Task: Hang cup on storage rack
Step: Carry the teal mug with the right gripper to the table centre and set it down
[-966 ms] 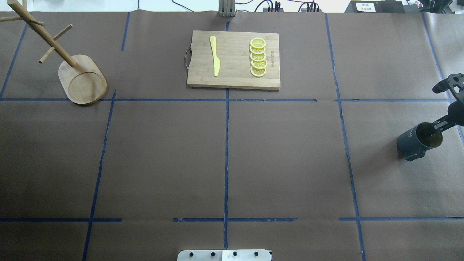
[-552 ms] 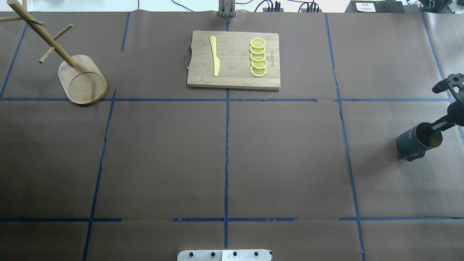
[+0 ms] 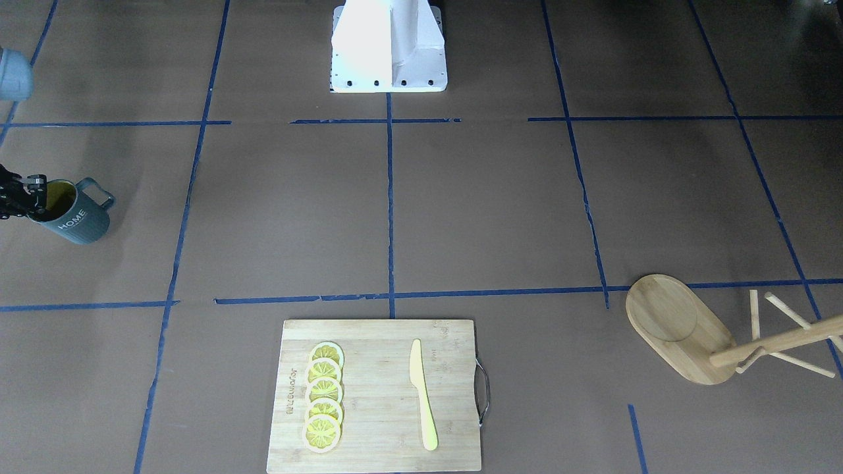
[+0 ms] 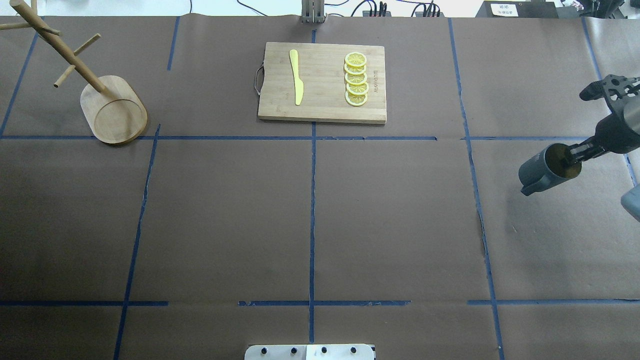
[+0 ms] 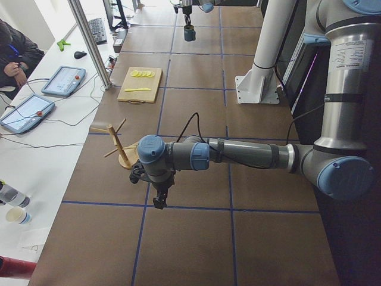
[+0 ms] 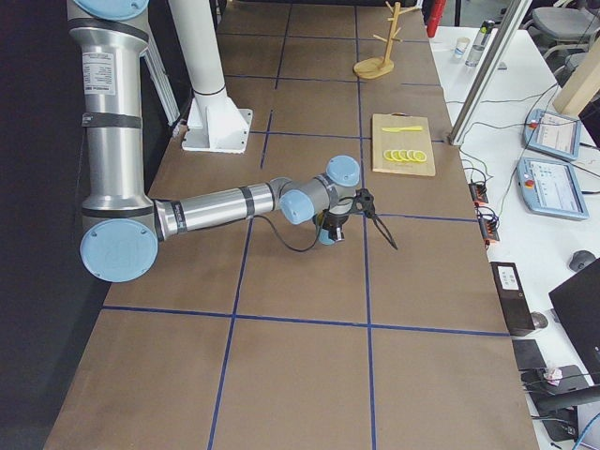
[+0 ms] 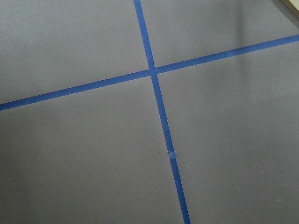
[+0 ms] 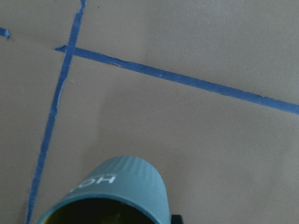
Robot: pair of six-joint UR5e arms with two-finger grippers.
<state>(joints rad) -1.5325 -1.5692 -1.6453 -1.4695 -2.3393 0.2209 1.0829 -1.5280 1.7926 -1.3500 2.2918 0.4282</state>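
Holding cup [image 4: 537, 169]: right gripper [image 4: 568, 158] clamps rim, handle [image 4: 529, 189] free for peg.
storage rack [image 4: 114, 109]: well apart.
left gripper [image 5: 159, 201]: cannot tell.

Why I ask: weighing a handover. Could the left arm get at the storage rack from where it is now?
Probably yes. In the left side view the left pincer hangs close beside the storage rack, with nothing between them; the cup is far off, in the right pincer.

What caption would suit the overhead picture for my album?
Right gripper holds the teal-grey mug by its rim, far from the bamboo mug tree.
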